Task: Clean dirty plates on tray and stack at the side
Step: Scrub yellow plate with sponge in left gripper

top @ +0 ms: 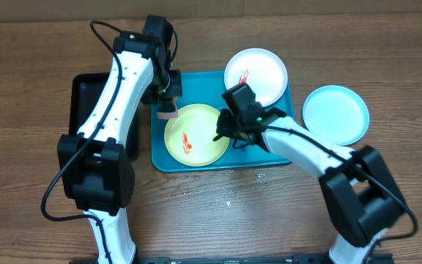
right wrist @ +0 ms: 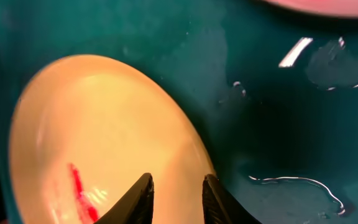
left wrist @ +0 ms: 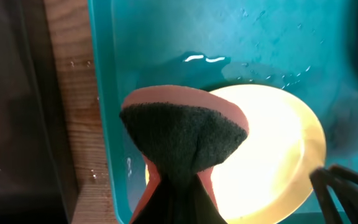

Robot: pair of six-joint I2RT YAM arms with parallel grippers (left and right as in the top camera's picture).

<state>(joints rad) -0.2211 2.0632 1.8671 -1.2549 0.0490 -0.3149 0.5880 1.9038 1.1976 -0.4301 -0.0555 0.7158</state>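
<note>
The yellow-green plate (top: 196, 136) with a red smear lies in the front left of the turquoise tray (top: 207, 84). The white plate (top: 256, 75), also smeared red, lies in the tray's back right corner. The light blue plate (top: 335, 114) sits on the table to the right of the tray. My left gripper (top: 168, 99) is shut on the green-red sponge (top: 168, 111) at the yellow-green plate's back left rim; the sponge (left wrist: 185, 134) hides its fingers. My right gripper (top: 222, 136) is narrowly open over that plate's right rim (right wrist: 176, 186).
A black tray (top: 86, 110) lies left of the turquoise tray, under my left arm. Water beads and streaks lie on the turquoise tray floor (right wrist: 291, 180). A few drops are on the wooden table in front of it (top: 229, 202).
</note>
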